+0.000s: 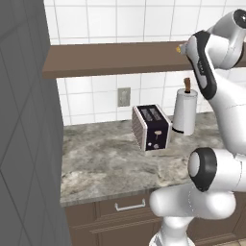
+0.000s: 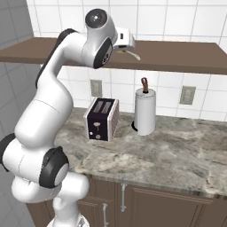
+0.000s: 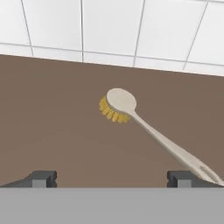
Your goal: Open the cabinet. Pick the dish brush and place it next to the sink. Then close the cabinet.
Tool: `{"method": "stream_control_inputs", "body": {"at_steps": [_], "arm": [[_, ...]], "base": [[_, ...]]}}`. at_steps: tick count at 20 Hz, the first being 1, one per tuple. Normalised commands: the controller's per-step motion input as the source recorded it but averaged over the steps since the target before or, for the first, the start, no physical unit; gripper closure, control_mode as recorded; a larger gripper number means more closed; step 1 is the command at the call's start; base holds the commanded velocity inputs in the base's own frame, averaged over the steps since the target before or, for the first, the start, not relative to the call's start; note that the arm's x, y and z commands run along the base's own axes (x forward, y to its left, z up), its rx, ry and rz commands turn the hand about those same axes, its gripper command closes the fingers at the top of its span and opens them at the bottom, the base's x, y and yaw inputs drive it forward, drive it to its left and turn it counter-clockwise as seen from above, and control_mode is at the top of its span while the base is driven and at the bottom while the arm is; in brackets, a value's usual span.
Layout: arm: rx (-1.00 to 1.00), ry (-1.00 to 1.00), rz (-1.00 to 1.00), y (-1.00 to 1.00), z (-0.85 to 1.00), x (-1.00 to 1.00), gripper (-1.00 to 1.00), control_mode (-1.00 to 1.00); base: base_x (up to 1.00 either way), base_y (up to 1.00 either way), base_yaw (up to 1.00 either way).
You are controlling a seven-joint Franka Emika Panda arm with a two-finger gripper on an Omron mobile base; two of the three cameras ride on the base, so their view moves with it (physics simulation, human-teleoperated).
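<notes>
1. The dish brush [image 3: 131,116] lies flat on the brown shelf [image 3: 52,113], its head toward the tiled wall edge.
2. The gripper [image 3: 111,178] hovers above it, released, jaws wide and holding nothing.
3. The brush looks light and stiff; its thin handle is probably the best hold.

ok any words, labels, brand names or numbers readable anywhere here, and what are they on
None: no readable text in any view.
Dark-fronted silver toaster: small pale dots by its controls, too small to tell if they are markings.
White paper-towel roll on a brown post: blank.
Grey wall outlet plates: no lettering.
Dish brush with yellow bristles and pale cream handle on the brown wooden shelf: no label.
</notes>
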Motion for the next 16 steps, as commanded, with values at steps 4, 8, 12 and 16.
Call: {"method": "stream_control_inputs", "body": {"at_steps": [4,8,12,16], "arm": [[-0.01,0.00,0.03,-0.17,-0.05,0.16,-1.00,-1.00],[0.00,0.00,0.03,-0.15,-0.03,0.05,-1.00,-1.00],[0.00,0.00,0.03,-0.11,-0.01,0.00,-1.00,-1.00],[0.00,0.00,0.03,-0.17,0.00,0.04,-1.00,-1.00]], "base": [[0.00,0.00,0.00],[0.00,0.00,0.00],[0.00,0.00,0.00],[0.00,0.00,0.00]]}}
